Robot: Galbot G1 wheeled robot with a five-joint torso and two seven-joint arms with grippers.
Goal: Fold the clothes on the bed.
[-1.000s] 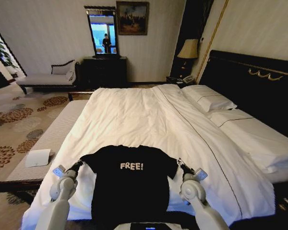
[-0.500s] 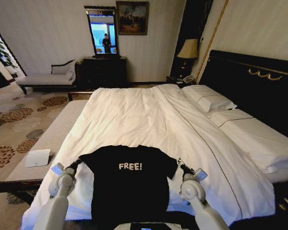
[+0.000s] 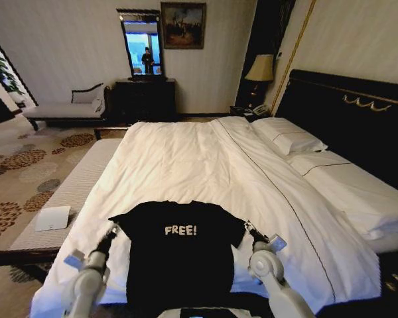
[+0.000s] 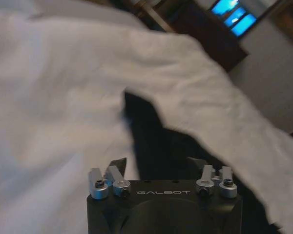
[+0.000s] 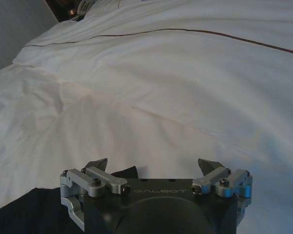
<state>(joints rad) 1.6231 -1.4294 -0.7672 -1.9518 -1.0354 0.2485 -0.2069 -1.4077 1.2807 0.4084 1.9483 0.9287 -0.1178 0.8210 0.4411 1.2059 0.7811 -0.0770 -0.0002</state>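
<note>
Presently the T-shirt point(image 3: 179, 255) lies flat, lettering up, at the near edge of the bed point(image 3: 205, 165), at about 6 o'clock in the head view, with the pillows point(image 3: 288, 139) off at 2 o'clock by the headboard point(image 3: 358, 112). At the shirt's 9 o'clock the left gripper point(image 3: 111, 233) sits by the left sleeve, its fingers point(image 4: 118, 164) spread wide with dark cloth lying ahead of them and nothing pinched. At the shirt's 3 o'clock the right gripper point(image 3: 250, 229) sits just beside the right sleeve, fingers point(image 5: 209, 167) likewise spread apart, over the white duvet point(image 5: 185, 87) with a corner of the shirt beneath its body.
</note>
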